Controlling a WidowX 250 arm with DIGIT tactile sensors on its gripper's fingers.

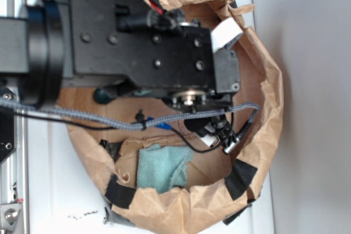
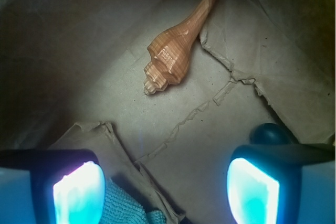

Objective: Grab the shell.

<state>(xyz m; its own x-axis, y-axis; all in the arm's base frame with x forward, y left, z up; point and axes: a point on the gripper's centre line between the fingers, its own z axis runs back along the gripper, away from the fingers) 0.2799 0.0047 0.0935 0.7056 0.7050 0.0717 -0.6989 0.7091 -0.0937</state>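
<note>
The shell (image 2: 172, 51) is orange-brown and ridged, lying flat on the brown paper floor in the wrist view, its long thin point aimed to the upper right. My gripper (image 2: 165, 190) hangs above the paper, below the shell in the picture and well apart from it. Its two glowing pads (image 2: 79, 195) stand wide apart with paper and part of the teal cloth between them. In the exterior view the black arm (image 1: 148, 36) covers the middle of the paper bowl (image 1: 269, 108) and hides the shell.
A teal knitted cloth (image 1: 162, 168) (image 2: 123, 205) lies by the left pad. A dark green rounded object (image 2: 270, 134) (image 1: 103, 96) sits just behind the right pad. Crumpled paper walls with black tape patches (image 1: 241, 179) ring the floor. A grey cable (image 1: 131, 121) crosses the bowl.
</note>
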